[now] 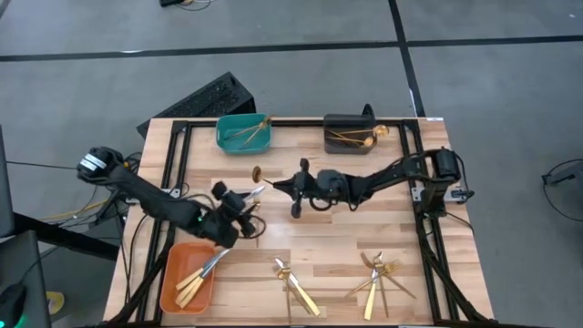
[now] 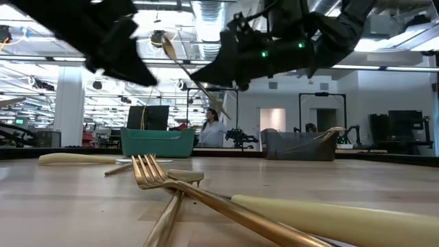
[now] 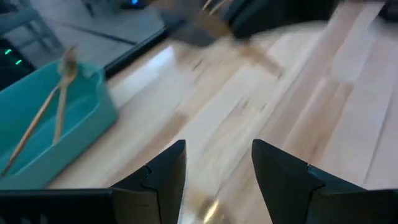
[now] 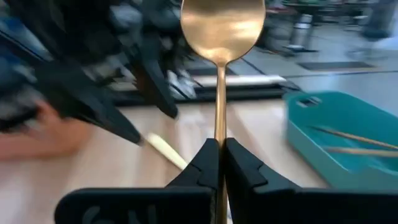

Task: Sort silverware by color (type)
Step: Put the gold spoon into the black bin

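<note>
Your tabletop (image 1: 355,241) is a pale wooden slab on a dark frame, standing on a grey floor, with a large lit hall visible beyond it in the low view. At the far edge you see a teal bin (image 1: 243,133) holding slim gold pieces and a dark grey bin (image 1: 351,134) holding more gold pieces; at the near left corner an orange bin (image 1: 187,276) holds cream-handled knives. Your right claw (image 1: 279,185), reaching in over the middle of the tabletop, is clenched on the stem of a gold spoon (image 4: 222,28), whose bowl stands clear ahead of the fingers in the right wrist view. Your left claw (image 1: 248,202) hangs just beside it, toward the near left, with its two dark fingers (image 3: 163,171) spread apart and nothing between them; a knife (image 1: 253,193) appears to lie close by its tip. Unsorted silverware rests near the front edge: one loose cluster (image 1: 296,284) left of centre and a second crossed cluster of forks (image 1: 378,273) to its right. The small gold round shape below the teal bin in the high view is the bowl of the spoon in your right claw.
</note>
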`<move>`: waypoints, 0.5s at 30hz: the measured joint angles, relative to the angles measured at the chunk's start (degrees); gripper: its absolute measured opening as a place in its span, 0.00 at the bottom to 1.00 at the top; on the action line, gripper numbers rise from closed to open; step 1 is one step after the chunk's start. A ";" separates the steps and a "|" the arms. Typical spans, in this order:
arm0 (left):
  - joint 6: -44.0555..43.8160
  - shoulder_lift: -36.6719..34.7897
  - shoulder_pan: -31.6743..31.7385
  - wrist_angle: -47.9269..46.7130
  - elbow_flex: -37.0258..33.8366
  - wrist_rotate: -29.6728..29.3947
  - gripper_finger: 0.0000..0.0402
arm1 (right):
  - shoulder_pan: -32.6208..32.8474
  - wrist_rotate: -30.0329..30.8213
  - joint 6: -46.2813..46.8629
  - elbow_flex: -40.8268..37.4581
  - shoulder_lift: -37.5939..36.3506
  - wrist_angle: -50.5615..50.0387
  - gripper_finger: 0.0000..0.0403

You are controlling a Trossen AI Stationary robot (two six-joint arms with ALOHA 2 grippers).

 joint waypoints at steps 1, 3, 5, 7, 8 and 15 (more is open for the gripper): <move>2.38 0.14 1.06 2.81 0.02 0.30 0.43 | 0.65 2.68 -1.28 -0.05 0.02 -0.18 0.08; 5.65 0.11 2.87 6.36 0.02 -0.74 0.43 | 2.15 9.71 -3.86 0.11 -0.08 0.55 0.08; 9.44 0.11 4.66 10.05 0.02 -1.27 0.43 | 3.68 17.44 -6.70 0.19 -0.15 1.00 0.08; 13.18 0.11 6.66 13.20 0.02 -0.63 0.43 | 5.04 22.34 -9.94 0.15 -0.11 1.09 0.08; 15.24 0.11 7.74 15.47 0.02 0.84 0.43 | 5.53 23.81 -11.04 0.15 -0.11 1.22 0.08; 27.71 0.11 13.93 30.27 0.00 12.68 0.43 | 7.39 28.17 -14.82 0.15 -0.11 2.33 0.08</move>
